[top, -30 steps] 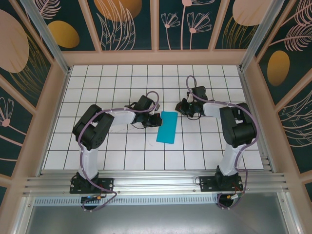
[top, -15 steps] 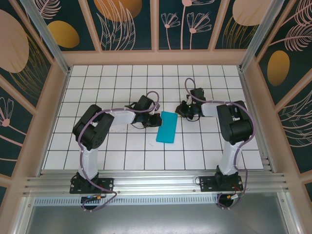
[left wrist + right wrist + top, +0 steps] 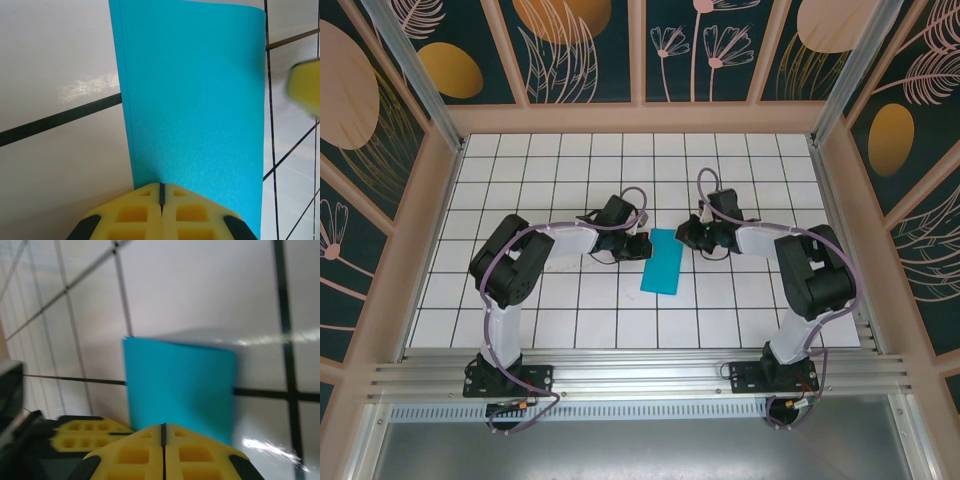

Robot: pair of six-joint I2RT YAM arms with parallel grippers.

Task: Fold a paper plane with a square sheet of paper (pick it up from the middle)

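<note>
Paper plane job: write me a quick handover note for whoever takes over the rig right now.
Left tool: shut, tip at the left edge of the paper, apparently gripping it.
Right tool: shut, tip at the paper's far right corner, apparently gripping nothing.
Paper: a narrow teal strip lying flat on the table between the arms.
Done: looks folded once, in half.
Left: nose and wing folds; no plane shape yet.

A robot lab cell: gridded table (image 3: 570, 160), aluminium rails (image 3: 640, 375), panelled walls (image 3: 580, 50) (floral prints).
</note>
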